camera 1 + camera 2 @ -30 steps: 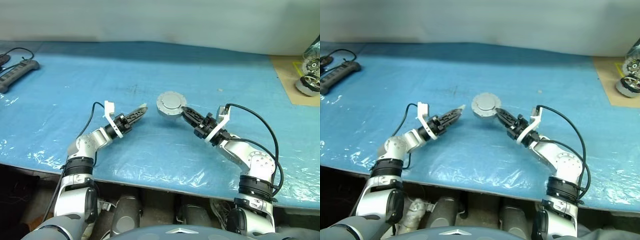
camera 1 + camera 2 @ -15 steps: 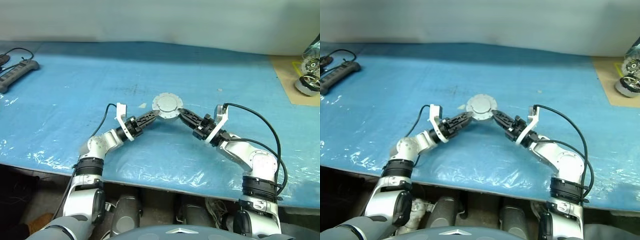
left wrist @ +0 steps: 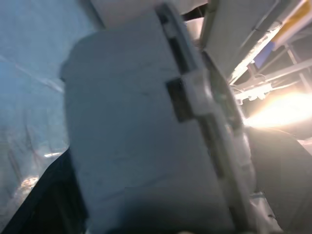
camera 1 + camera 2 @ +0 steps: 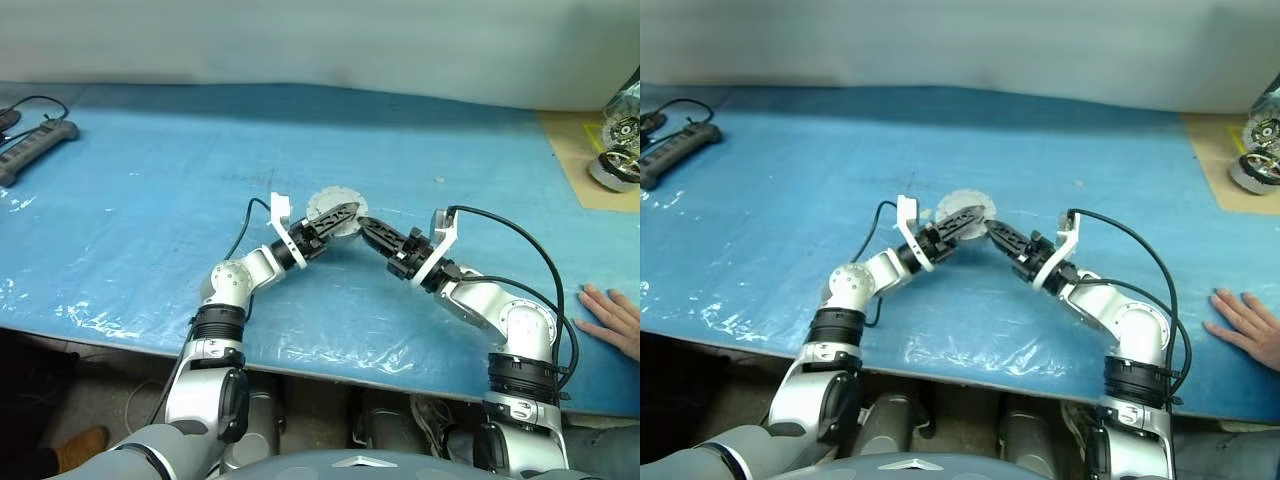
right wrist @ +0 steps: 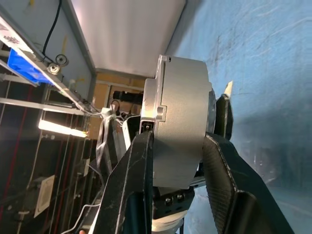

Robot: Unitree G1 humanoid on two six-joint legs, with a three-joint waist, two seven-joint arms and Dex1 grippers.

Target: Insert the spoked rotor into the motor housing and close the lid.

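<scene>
The round silver motor housing (image 4: 322, 203) hangs well above the blue table, held about level. My right gripper (image 4: 362, 224) is shut on it; its two black fingers (image 5: 131, 195) clamp the thick rim (image 5: 183, 122). A thin flanged plate sits flush on one face (image 5: 157, 97); I cannot tell whether it is the lid. My left gripper (image 4: 345, 212) reaches in from the left, open, its fingers straddling the housing, one finger (image 5: 224, 114) lying along a flat face. The left wrist view shows the housing's grey side (image 3: 136, 136) very close. The spoked rotor is out of view.
A person's hand (image 4: 615, 318) rests on the table's near right edge. Black-rimmed silver motor units (image 4: 618, 165) stand on a brown board at the far right. A power strip with its cable (image 4: 35, 140) lies at the far left. Blue plastic sheet (image 4: 200, 150) covers the table.
My left gripper has swung right from open table to the housing, and its fingers now overlap it. The right gripper has kept its hold in place. A person's hand has appeared at the right.
</scene>
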